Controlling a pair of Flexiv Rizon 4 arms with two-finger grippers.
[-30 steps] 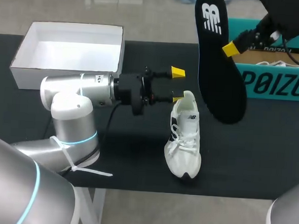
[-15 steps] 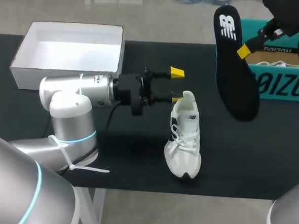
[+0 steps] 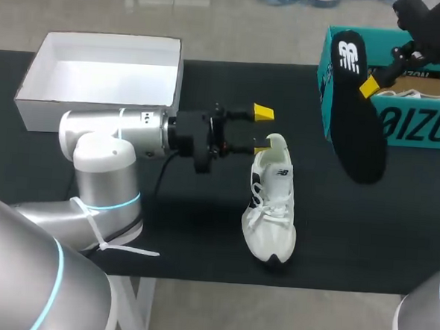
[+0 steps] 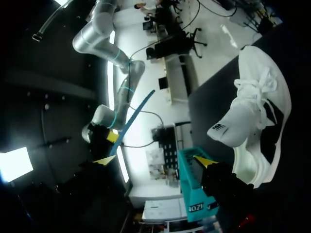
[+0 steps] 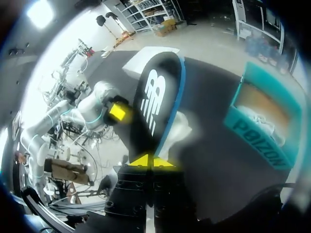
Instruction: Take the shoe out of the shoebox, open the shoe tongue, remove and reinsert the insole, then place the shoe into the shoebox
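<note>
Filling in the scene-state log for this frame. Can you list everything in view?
shoe: 1, white, on the table's near middle, heel toward the left gripper
insole: 1, black with white logo, held up in the air in front of the shoebox
shoebox: 1, teal, far right of the table, open
white item: 1, inside the shoebox, possibly a second shoe, mostly hidden
white box: 1, white, far left, open side up
table: 1, black top
left arm: silver, lying across the table's left
right arm: silver with a black gripper, far right corner
left gripper: open, beside the shoe's heel
right gripper: shut on the insole
</note>
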